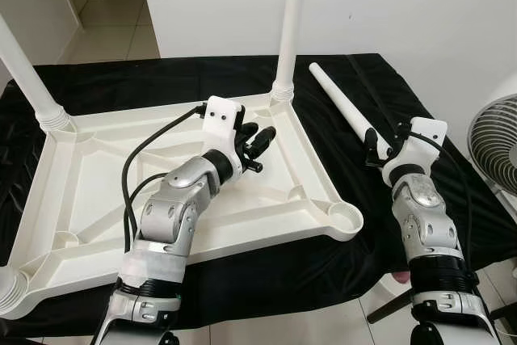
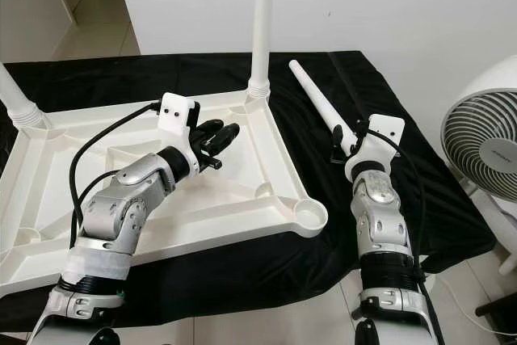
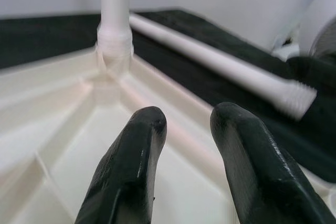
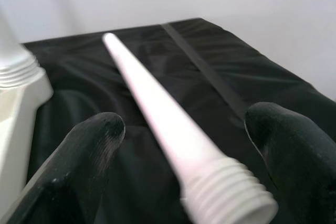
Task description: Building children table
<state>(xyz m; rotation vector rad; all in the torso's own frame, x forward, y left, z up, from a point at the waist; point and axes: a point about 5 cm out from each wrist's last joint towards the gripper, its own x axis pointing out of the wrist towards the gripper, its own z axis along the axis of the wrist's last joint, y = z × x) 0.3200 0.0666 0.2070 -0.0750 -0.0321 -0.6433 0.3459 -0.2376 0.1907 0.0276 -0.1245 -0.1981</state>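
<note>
An upturned white children's tabletop (image 1: 105, 191) lies on a black cloth. White legs stand upright in its far right corner (image 1: 291, 22) and its far left corner (image 1: 24, 70). The near right corner socket (image 1: 347, 217) holds nothing. A loose white leg (image 1: 343, 107) lies on the cloth to the right of the tabletop, threaded end toward me. My right gripper (image 4: 186, 121) is open, its fingers (image 4: 92, 140) straddling that threaded end (image 4: 226, 192) without touching it. Above the tabletop's right half, my left gripper (image 1: 260, 139) hovers slightly open with nothing in it.
A white fan (image 2: 485, 143) stands on the floor at the right, close to my right arm. The black cloth (image 1: 161, 78) covers the surface around the tabletop. A white wall runs behind, with a doorway at the far left.
</note>
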